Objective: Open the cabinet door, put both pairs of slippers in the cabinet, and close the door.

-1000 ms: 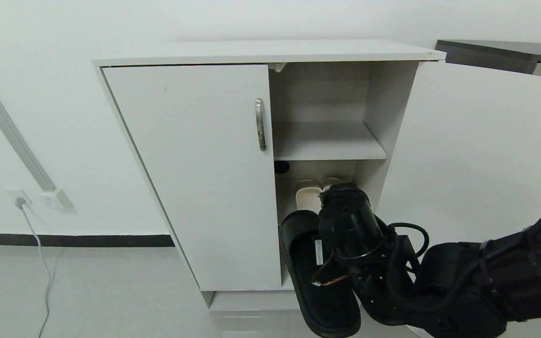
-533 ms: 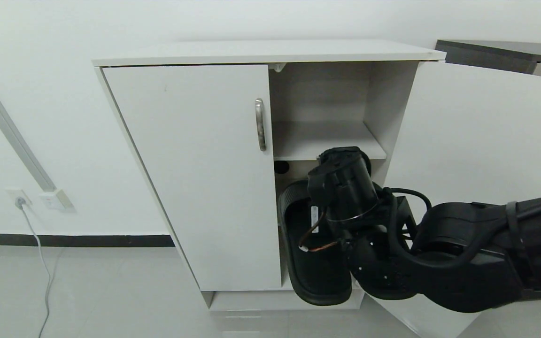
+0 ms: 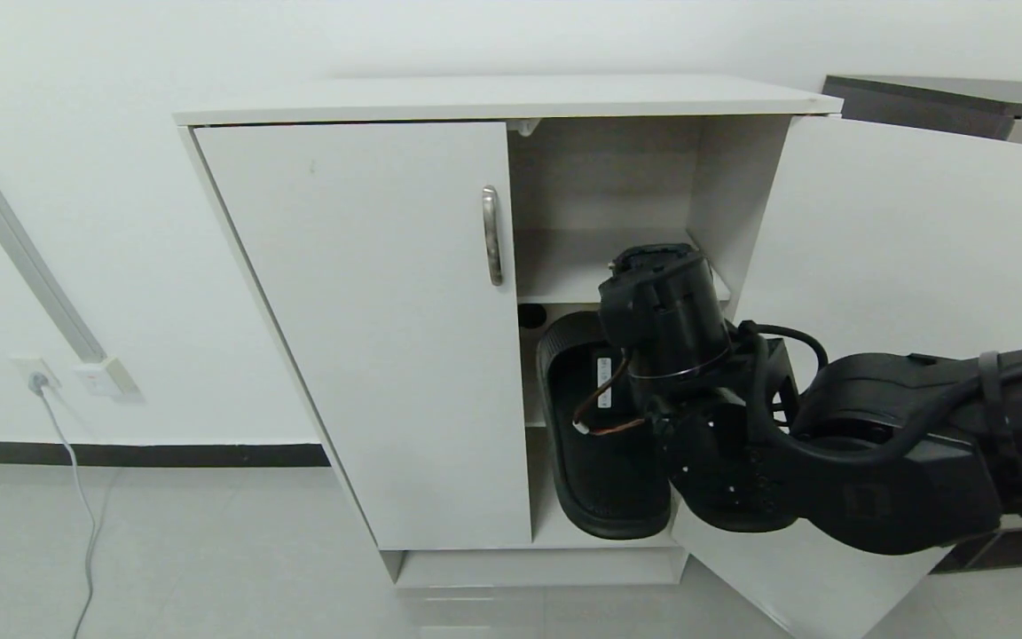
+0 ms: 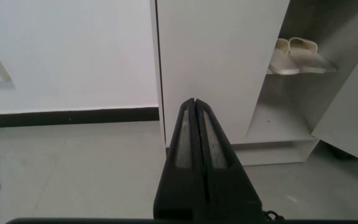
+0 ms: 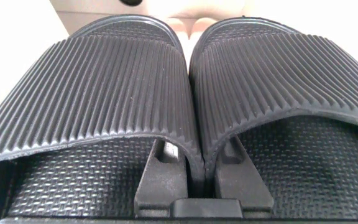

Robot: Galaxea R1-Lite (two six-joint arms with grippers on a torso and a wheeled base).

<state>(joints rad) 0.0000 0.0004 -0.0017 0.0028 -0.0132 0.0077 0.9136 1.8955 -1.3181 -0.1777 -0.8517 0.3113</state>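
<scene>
The right gripper (image 5: 197,179) is clamped on the inner edges of the black slippers (image 3: 595,461) — side by side in the cabinet's (image 3: 493,96) open doorway, under its shelf. Pale slippers (image 4: 300,53) sit deeper inside. The left gripper (image 4: 194,140) — fingers pressed together — hangs before the cabinet.

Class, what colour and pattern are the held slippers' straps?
Black slippers, ribbed straps; clearest in right wrist view.

Black rubber slippers (image 5: 129,87): ribbed straps, pebbled footbeds. Plain white wooden cabinet (image 3: 360,311), silver bar handle (image 3: 493,235) at its closed door's three o'clock; shelved slippers (image 4: 300,55) seemingly cream.
</scene>
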